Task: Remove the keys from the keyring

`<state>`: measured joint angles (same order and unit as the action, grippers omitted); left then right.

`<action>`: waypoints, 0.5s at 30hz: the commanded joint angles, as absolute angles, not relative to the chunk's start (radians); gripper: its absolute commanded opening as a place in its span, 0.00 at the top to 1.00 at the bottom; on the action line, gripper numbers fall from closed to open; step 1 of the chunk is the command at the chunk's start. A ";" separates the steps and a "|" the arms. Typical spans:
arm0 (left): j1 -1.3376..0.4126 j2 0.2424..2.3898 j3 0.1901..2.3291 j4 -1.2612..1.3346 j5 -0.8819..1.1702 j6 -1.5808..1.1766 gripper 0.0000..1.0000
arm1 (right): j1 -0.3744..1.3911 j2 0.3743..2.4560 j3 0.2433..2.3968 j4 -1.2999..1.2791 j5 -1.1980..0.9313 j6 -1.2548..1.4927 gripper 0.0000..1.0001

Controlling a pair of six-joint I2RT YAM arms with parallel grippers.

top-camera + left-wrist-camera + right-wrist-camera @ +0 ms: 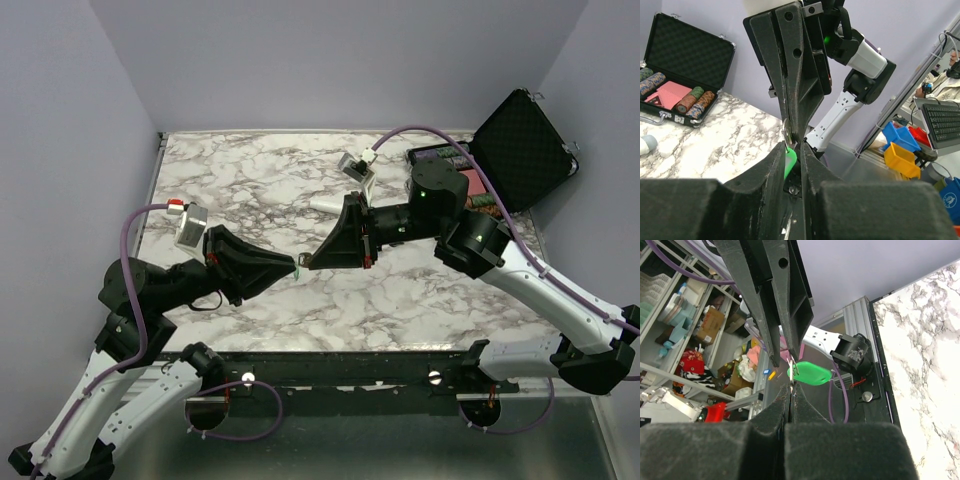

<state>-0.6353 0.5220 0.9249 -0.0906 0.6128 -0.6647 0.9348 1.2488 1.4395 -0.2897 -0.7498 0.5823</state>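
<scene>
The left gripper [792, 152] fills its own view, jaws narrow on either side of the green fob [789, 161]. Whether they pinch it yet I cannot tell. The fob hangs long axis down in mid-air over the middle of the tabletop [400, 310], a little toward its near edge. The right gripper [791, 389], fully closed, pinches grey metal just above the fob, probably the key [787, 132], meeting the left gripper tip to tip.
</scene>
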 commanded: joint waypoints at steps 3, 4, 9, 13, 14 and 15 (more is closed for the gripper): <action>-0.632 0.534 0.917 -0.064 0.666 -0.680 0.78 | 0.939 1.229 1.474 -0.308 -0.762 0.565 0.99; -0.630 0.534 0.917 -0.067 0.666 -0.680 0.78 | 0.937 1.229 1.476 -0.308 -0.761 0.565 0.99; -0.629 0.545 0.920 -0.078 0.672 -0.678 0.80 | 0.937 1.229 1.476 -0.304 -0.762 0.565 0.99; -0.630 0.543 0.920 -0.087 0.654 -0.675 0.60 | 0.937 1.229 1.477 -0.302 -0.770 0.566 0.99; -0.629 0.543 0.919 -0.090 0.643 -0.675 0.54 | 0.937 1.230 1.477 -0.304 -0.770 0.568 0.99; -0.629 0.540 0.917 -0.091 0.640 -0.672 0.48 | 0.937 1.229 1.479 -0.304 -0.770 0.566 0.99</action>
<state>-0.6350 0.5426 0.9245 -0.0937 0.6388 -0.6743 0.9348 1.2469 1.4502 -0.2897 -0.7498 0.5747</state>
